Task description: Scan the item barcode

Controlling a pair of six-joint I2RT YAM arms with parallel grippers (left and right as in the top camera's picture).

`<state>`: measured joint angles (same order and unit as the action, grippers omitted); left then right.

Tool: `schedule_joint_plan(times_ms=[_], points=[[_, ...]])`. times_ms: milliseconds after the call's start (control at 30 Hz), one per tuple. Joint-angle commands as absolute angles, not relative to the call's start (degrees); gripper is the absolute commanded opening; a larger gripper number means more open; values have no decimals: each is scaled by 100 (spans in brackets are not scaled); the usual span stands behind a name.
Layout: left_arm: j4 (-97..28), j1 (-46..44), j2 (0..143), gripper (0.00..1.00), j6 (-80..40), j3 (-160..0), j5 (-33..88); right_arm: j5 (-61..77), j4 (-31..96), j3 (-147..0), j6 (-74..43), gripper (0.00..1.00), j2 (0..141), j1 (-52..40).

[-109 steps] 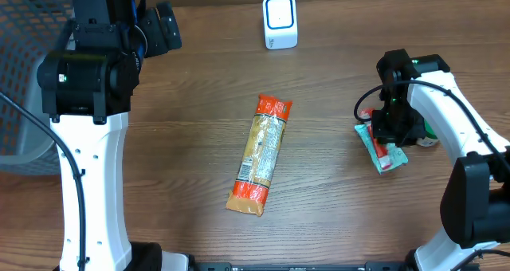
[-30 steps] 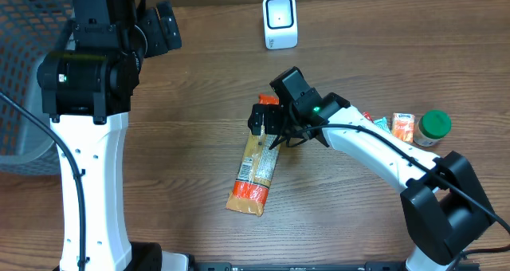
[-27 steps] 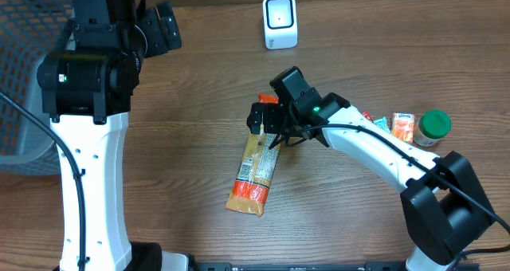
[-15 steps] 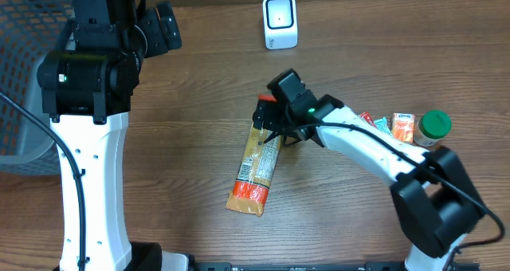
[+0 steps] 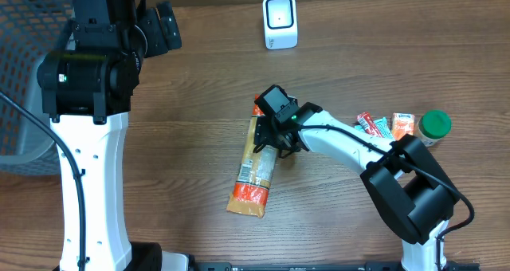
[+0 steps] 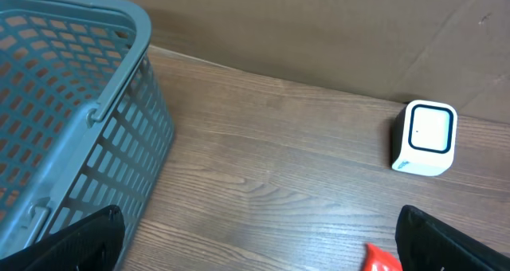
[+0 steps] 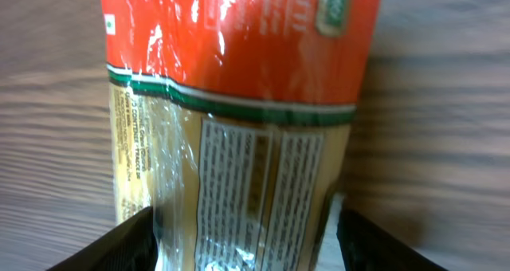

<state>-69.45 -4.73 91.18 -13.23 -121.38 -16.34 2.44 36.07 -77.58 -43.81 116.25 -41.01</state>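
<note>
Packet (image 5: 256, 169): long, orange-ended with a clear middle, lying flat at mid-surface (image 5: 199, 80), well apart from the scanner (image 5: 280, 21) at the far edge. Right gripper (image 7: 247, 243): over the packet's upper end, jaws astride its width; whether they pinch it cannot be told. Left gripper (image 6: 267, 243): wide, empty, raised near the basket (image 6: 72, 104). Risks: the slick film and an end-hold may let the packet sag or slip when lifted, and the barcode may face away from the scanner.

A brown wood-grain table (image 5: 199, 80) is carrying a long orange-and-yellow plastic packet (image 5: 253, 171) near its middle, a white boxy scanner (image 5: 280, 21) standing toward the far edge, a green-lidded jar (image 5: 435, 125) beside small orange sachets (image 5: 382, 126) at the right, and a blue-grey mesh basket (image 5: 20, 80) at the left.
</note>
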Motion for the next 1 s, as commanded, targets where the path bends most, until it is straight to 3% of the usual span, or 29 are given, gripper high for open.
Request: schedule_joint_plan(times_ms=[0,267,367,633,767,967], points=[[-6943,-451,9100,100,-1219,-12193,-1693,-412,4154,-7865,-3739,72,11559,-3889],[-6943,-451,9100,100,-1219,-12193,-1691,-1796,5124,-7950,-3074,79,11476,-3476],[-6943,-451,9100,100,-1219,-12193,-1691,-1352,5164,-8003,-3015,79,11474,-3275],[-6943,-451,9100,100,-1219,-12193,-1691,1758,5312,-8082,-3815,76,11415,-2987],[-6943,-451,9100,100,-1219,-12193,-1691,1566,5500,-8082,-3962,76,11142,-3000],[-6943,-451,9100,100,-1219,-12193,-1693,1157,5782,-8053,-4788,90,10932,-3004]])
